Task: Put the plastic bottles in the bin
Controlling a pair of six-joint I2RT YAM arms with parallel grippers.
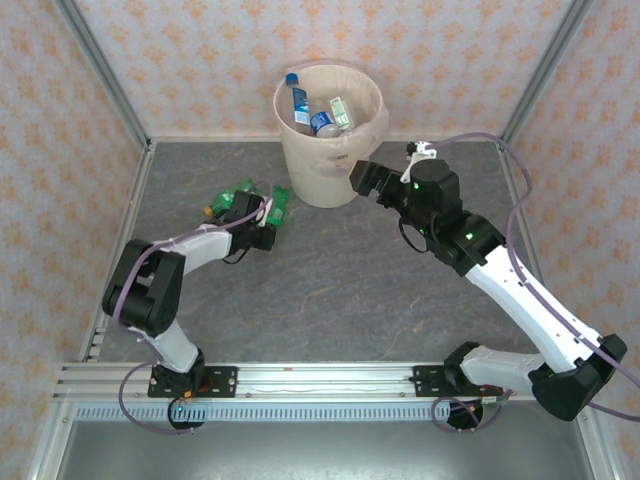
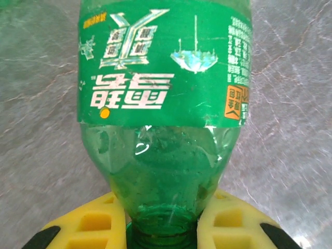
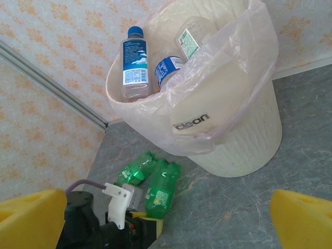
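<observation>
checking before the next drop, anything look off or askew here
The pinkish bag liner hangs loose and lopsided over the bin rim, draped far down one side. The bottles inside reach almost to the rim. Nothing looks spilled or damaged.

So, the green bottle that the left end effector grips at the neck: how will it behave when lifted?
The green bottle looks empty, so probably light. The left end effector pinches its narrow neck, likely stiffer than the thin body, so the grip should hold. Being round, it could roll if released on the table.
</observation>
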